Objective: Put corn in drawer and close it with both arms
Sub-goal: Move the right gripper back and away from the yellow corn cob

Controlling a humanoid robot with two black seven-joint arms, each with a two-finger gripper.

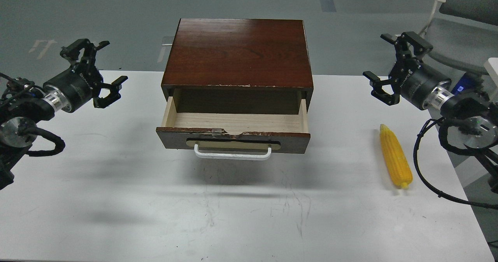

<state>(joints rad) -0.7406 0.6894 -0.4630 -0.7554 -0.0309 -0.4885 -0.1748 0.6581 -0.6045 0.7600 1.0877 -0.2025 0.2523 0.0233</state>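
Note:
The drawer (233, 137) stands pulled out of a dark brown wooden cabinet (238, 51) at the table's middle, its pale wood inside bare and its white bar handle (232, 153) facing me. The yellow corn (395, 161) lies on the table to the drawer's right, tapered end pointing away from me. My right gripper (379, 55) hovers open above and behind the corn, holding nothing. On the far left, my left gripper (111, 61) is also open and empty, well clear of the cabinet.
The white table (155, 207) runs to an edge at the right, close to the corn. A grey chair (463, 16) stands on the floor behind the right arm. Black cables (424, 168) loop beside the right arm.

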